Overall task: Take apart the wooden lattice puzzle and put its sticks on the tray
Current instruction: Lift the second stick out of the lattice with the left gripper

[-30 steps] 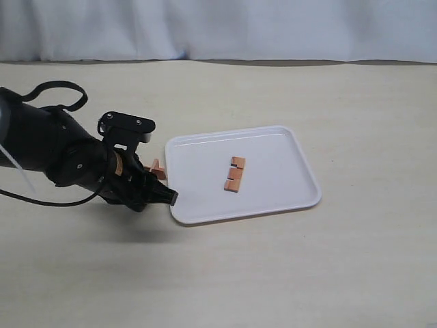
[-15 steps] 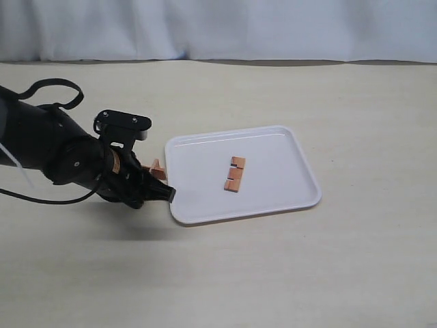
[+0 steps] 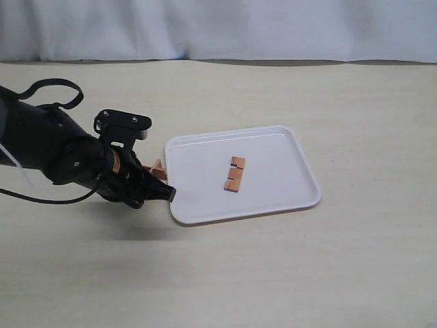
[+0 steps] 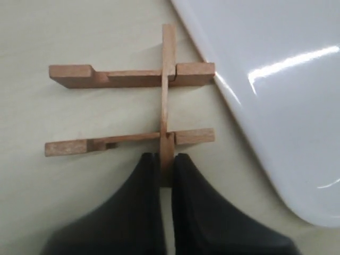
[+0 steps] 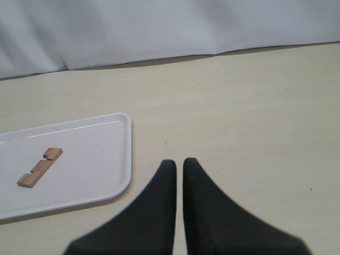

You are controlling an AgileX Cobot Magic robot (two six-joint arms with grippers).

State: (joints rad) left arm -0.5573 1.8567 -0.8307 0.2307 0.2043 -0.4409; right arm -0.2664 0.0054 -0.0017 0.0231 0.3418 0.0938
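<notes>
The wooden lattice puzzle stands on the table just beside the tray. Three of its sticks are still joined: one thin stick seen edge-on crosses two notched bars. My left gripper is shut on the near end of that thin stick. In the exterior view the puzzle peeks out past my left gripper at the tray's left edge. One loose stick lies flat near the tray's middle. My right gripper is shut on nothing, above bare table beside the tray.
The tabletop is light beige. A white curtain hangs along its far edge. My black left arm with its cable lies low over the table left of the tray. The right arm is outside the exterior view.
My left gripper's jaws have come together on the puzzle's stick. The left arm has shifted slightly left. The tray and the loose stick have not moved.
</notes>
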